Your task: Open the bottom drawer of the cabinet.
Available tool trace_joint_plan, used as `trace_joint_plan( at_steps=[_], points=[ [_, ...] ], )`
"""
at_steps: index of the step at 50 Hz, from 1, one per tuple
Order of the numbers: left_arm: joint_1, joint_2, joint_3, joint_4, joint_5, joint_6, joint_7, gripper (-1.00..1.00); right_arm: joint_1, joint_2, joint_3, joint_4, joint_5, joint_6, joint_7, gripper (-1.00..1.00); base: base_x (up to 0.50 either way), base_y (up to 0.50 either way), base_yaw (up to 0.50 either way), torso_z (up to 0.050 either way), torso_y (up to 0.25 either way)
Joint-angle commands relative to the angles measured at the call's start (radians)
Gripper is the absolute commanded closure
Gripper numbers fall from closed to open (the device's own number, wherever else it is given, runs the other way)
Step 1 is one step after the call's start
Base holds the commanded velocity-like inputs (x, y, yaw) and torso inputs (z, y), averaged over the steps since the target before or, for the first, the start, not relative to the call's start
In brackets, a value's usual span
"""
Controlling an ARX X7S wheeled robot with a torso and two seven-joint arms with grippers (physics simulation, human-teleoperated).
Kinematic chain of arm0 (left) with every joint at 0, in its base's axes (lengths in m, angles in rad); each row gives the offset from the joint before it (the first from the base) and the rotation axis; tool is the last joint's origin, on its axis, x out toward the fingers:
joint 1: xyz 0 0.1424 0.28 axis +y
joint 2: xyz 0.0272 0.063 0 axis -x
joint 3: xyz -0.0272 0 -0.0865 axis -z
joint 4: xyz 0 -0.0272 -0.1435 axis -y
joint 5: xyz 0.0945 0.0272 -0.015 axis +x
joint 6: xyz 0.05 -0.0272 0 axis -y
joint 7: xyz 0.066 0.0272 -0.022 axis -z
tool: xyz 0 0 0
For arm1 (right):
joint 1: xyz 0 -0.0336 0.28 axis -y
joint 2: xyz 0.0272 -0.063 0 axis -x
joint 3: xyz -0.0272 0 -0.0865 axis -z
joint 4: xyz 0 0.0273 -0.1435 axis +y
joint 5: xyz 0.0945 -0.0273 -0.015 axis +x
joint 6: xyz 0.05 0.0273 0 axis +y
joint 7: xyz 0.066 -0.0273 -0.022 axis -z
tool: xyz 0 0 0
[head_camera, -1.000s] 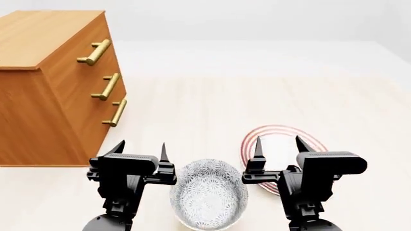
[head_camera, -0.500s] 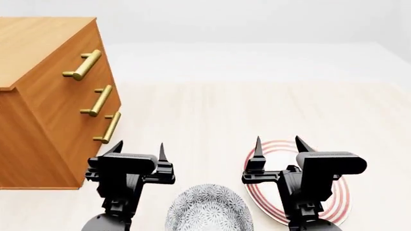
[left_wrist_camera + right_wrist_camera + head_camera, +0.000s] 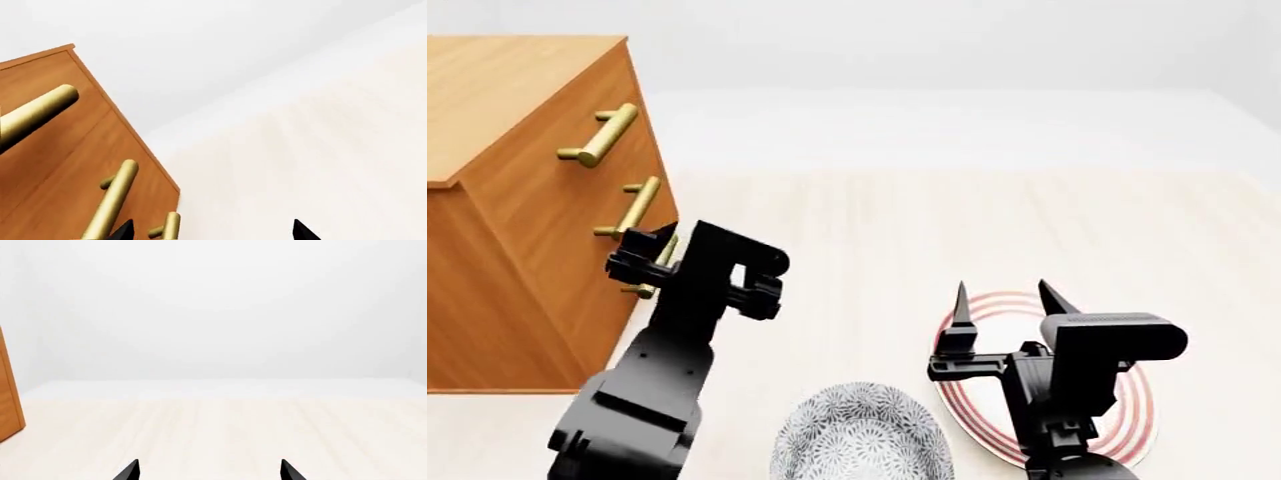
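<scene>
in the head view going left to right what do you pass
cabinet → left end effector → patterned bowl → right end effector, over the red-ringed plate

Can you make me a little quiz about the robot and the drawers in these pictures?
1. True or false: the bottom drawer of the cabinet is already pulled out.
2. Which gripper is up close to the cabinet's brass handles: A) the left gripper, B) the right gripper, C) both?
3. Fill in: the right gripper hovers over a plate with red ____ on it.

Key:
1. False. All three drawer fronts sit flush with the cabinet.
2. A. The left gripper is by the lowest handle, while the right one is off to the side above the plate.
3. Rings. A patterned bowl sits beside the plate.
</scene>
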Motion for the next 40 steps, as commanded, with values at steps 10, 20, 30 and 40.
trace_joint_plan(
  at_steps=[10,20,30,40],
  points=[
    [-0.183,-0.002,0.128,-0.271,0.063,0.004,0.021,-1.0,-0.004,0.009,-0.009,0.0,0.012,-0.014,0.011,-1.0,0.0,0.0,0.0,0.0,0.0],
    [-0.313,0.056,0.294,-0.624,0.16,0.098,0.01,-1.0,0.008,0.013,-0.015,-0.008,0.019,-0.006,0.018,-1.0,0.0,0.0,0.0,0.0,0.0],
    [-0.381,0.132,0.349,-0.926,0.175,0.213,-0.023,-1.0,0.015,0.018,-0.019,0.014,0.019,-0.018,0.023,-1.0,0.0,0.0,0.0,0.0,0.0],
    [-0.397,0.149,0.363,-1.024,0.175,0.245,-0.037,-1.0,0.017,0.023,-0.022,0.009,0.027,-0.016,0.029,-1.0,0.0,0.0,0.0,0.0,0.0]
  ],
)
